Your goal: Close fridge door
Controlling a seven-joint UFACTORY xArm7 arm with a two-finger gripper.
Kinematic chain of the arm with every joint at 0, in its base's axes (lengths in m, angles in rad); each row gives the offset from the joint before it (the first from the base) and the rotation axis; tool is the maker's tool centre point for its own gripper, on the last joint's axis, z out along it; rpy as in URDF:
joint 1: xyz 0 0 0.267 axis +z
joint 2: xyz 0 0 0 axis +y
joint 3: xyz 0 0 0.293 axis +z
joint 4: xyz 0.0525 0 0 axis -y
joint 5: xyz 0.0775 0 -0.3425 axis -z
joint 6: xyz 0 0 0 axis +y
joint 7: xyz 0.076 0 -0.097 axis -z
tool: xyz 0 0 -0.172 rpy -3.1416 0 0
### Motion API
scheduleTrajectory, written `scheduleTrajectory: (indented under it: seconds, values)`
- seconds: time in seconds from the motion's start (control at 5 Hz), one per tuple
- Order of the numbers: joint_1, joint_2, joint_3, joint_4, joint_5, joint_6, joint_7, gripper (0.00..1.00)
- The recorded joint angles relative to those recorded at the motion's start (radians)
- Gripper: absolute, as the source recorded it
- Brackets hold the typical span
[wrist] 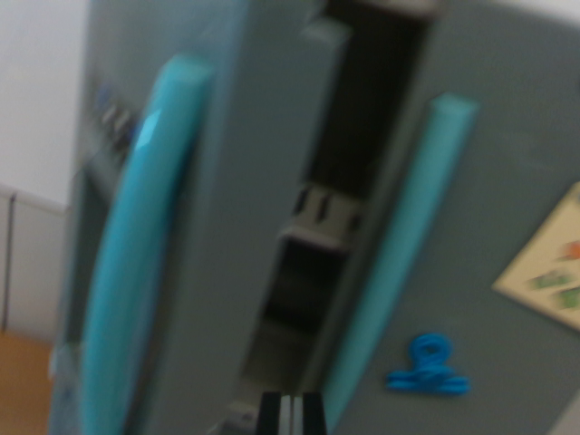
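Observation:
A grey toy fridge fills the blurred wrist view. Its left door [236,181] stands ajar, swung out toward the camera, with a light blue handle [136,254] running down its face. The right door [507,181] is closed and carries a second light blue handle [403,245]. Between the two doors a dark gap shows inner shelves [317,227]. My gripper [291,415] peeks in at the bottom edge, its dark fingertips pressed together with nothing between them, just below the gap.
A blue clip [428,367] and a pale picture card [551,263] hang on the right door. Left of the fridge are a white wall [36,91] and a strip of wooden floor [23,381].

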Motion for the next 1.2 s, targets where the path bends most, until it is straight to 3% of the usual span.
scheduleTrajectory:
  seconds: [0.2, 0.4, 0.6, 0.8, 1.0, 1.2]
  values:
    - [0.0, 0.0, 0.0, 0.0, 0.0, 0.0, 0.0, 1.0]
    - [0.0, 0.042, 0.037, 0.004, 0.0, 0.0, 0.0, 1.0]
    - [0.0, 0.042, 0.037, 0.004, 0.0, 0.0, 0.0, 1.0]
    - [0.0, 0.088, 0.067, 0.021, 0.0, 0.0, 0.0, 1.0]
    - [0.0, 0.088, 0.067, 0.021, 0.0, 0.0, 0.0, 1.0]
    - [0.0, 0.145, 0.085, 0.065, 0.0, 0.0, 0.0, 1.0]
